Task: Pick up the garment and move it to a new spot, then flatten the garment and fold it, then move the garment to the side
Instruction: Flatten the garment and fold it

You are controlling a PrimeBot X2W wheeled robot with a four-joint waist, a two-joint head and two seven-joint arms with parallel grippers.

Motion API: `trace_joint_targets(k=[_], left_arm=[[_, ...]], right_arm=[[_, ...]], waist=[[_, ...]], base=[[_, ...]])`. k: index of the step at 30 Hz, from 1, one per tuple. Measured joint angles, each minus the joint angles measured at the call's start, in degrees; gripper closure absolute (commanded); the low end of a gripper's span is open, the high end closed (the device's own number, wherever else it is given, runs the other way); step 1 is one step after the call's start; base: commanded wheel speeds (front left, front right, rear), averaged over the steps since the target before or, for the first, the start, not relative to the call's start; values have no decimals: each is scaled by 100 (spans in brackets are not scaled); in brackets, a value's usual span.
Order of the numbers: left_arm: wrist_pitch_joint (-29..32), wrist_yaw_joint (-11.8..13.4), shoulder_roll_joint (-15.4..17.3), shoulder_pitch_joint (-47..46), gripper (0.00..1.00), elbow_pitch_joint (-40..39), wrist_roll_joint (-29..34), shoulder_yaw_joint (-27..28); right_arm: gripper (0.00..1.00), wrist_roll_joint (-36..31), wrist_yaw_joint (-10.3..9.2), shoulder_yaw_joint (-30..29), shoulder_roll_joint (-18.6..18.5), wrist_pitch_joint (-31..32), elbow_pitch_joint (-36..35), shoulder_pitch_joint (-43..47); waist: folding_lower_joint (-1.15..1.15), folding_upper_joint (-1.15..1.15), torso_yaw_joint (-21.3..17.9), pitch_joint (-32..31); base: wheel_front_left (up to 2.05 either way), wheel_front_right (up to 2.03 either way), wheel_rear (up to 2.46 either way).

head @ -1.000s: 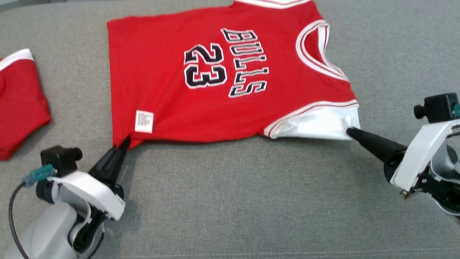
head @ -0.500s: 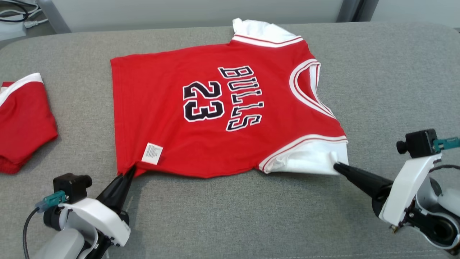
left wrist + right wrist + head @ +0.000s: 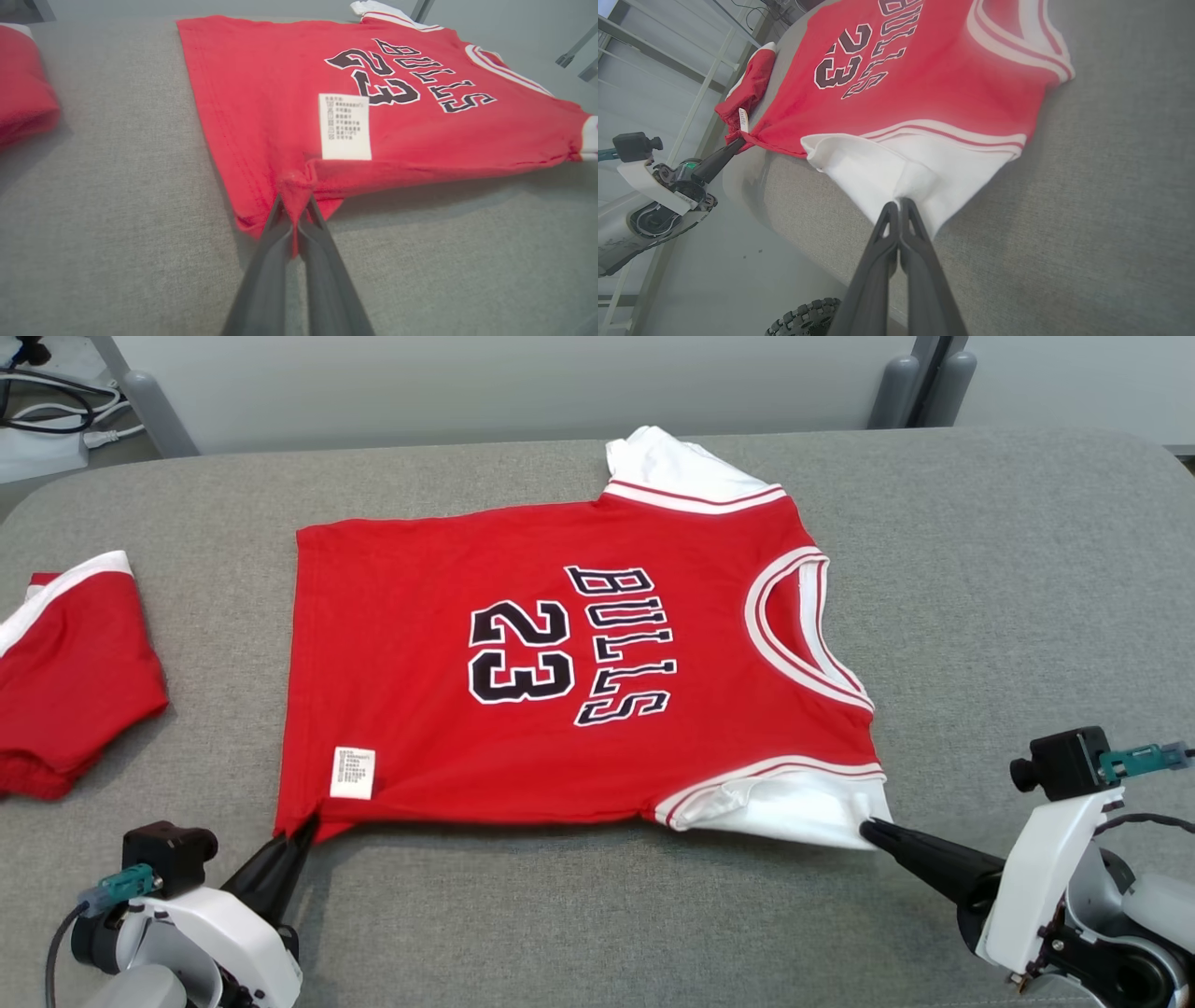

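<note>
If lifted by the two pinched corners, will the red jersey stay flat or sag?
Probably sags: the jersey bunches into a peak where the left gripper pinches its hem corner, so it seems floppy. It looks thin and light; the white sleeve puckers at the right gripper. Pushed on the grey fabric surface, it would likely wrinkle, not slide.

A grey woven-fabric surface (image 3: pixel 1027 569) is spreading across the foreground; a pale wall panel (image 3: pixel 523 383) is standing behind it, grey posts (image 3: pixel 892 387) are rising at far right, and cables (image 3: pixel 89 406) are lying at far left.
</note>
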Motion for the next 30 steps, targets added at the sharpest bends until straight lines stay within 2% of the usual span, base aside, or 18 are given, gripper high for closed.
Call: trace_joint_targets(k=[8, 9, 10, 11, 16, 22, 30], left_arm=[[4, 0, -23, 118, 100, 158, 83, -82], [4, 0, -30, 118, 96, 177, 83, -80], [4, 0, -42, 117, 34, 197, 85, -70], [4, 0, -58, 117, 0, 224, 97, -60], [5, 0, -124, 116, 0, 439, 281, 14], [5, 0, -165, 118, 0, 464, 594, 512], [5, 15, -635, 425, 0, 196, 982, 1141]], right_arm=[[100, 0, 0, 71, 103, 49, 62, 90], [78, 8, 0, 74, 123, 52, 126, 92], [3, 22, 0, 78, 135, 57, 180, 96], [0, 36, 0, 78, 143, 71, 199, 104], [0, 120, 0, -21, 91, 47, 194, 179], [0, 77, 0, -201, -204, -302, 196, 199], [0, -348, 0, -170, -5, -755, 490, 205]], waist=[[0, 0, 5, -2], [0, 0, 5, 3], [0, 0, 8, 9], [0, 0, 11, 14], [0, 0, 34, -13], [0, 0, 59, -162], [0, 0, 121, -316]], base=[[0, 0, 0], [0, 0, 0], [0, 0, 0], [0, 0, 0], [0, 0, 0], [0, 0, 0], [0, 0, 0]])
